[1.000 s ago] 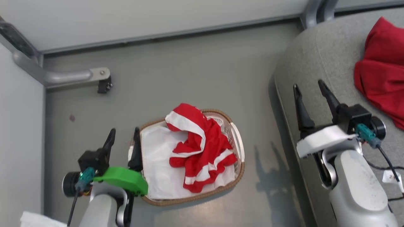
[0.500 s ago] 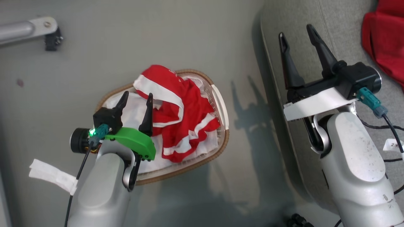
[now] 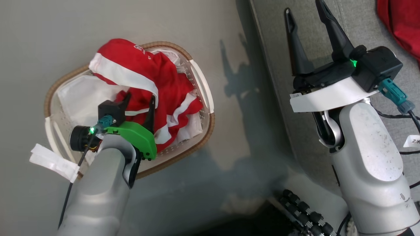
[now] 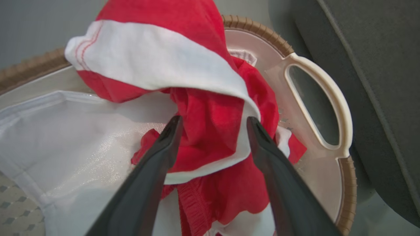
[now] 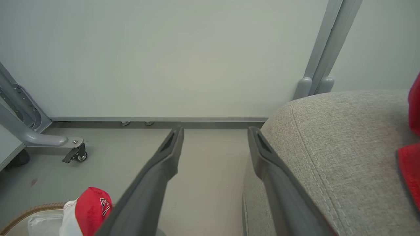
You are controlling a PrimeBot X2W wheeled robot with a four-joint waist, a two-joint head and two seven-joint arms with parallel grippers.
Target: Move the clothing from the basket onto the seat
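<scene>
Brought left dark two-fingered gripper (image 3: pixel 140 97) from outside the oval white plastic basket with brown woven rim (image 3: pixel 197 149) to inside it. Now open astride crumpled bright red clothing with white stripe trim (image 3: pixel 144 70): red fold between fingertips, grey floor (image 3: pixel 49 32) there earlier. Tilted head view downward too.

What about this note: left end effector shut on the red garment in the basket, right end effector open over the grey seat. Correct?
No: the left end effector is open, not shut; the left wrist view shows its fingers apart, straddling the red garment in the basket. The right end effector is open over the grey seat.
</scene>
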